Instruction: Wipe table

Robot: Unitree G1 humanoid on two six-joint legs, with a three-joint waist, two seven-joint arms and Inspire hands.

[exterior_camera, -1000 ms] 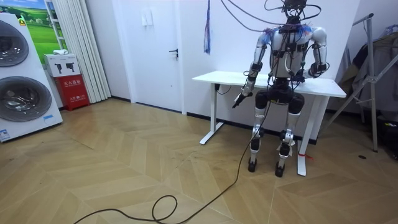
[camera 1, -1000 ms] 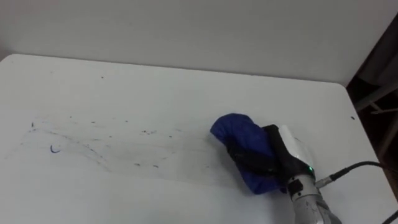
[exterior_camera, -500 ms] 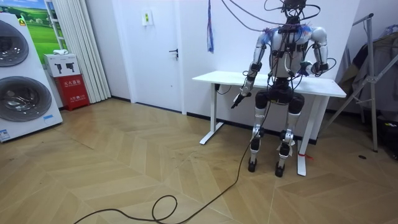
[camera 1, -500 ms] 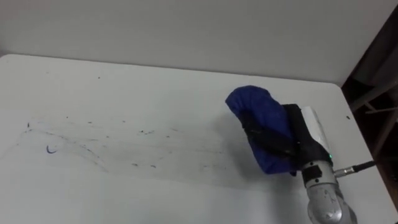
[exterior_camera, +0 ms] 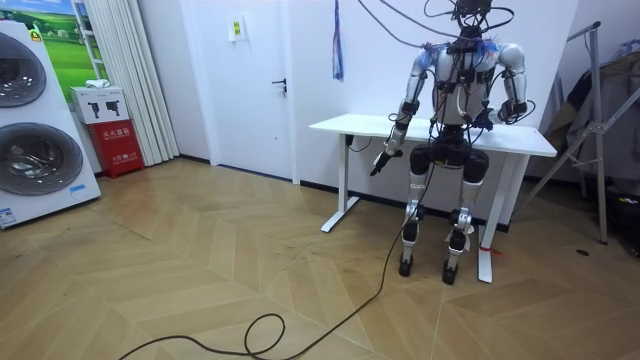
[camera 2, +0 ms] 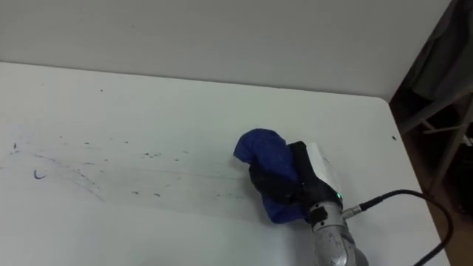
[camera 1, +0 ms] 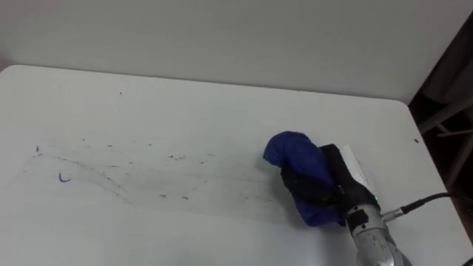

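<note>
The right hand (camera 1: 338,185) is gripping the blue cloth (camera 1: 294,154), fingers (camera 1: 304,191) curled over the wad and pressing it onto the white tabletop (camera 1: 185,96) on the right side, fairly near, while the left hand (exterior_camera: 378,162) is hanging low by the robot's side, below the tabletop's edge. I'm guessing the cloth is handling light, soft and squishy, so it's probably going to bunch up or slip unless it's being held across the middle of the wad. The ink specks (camera 1: 174,157) and a small blue squiggle (camera 1: 64,177) are sitting off to its left.
</note>
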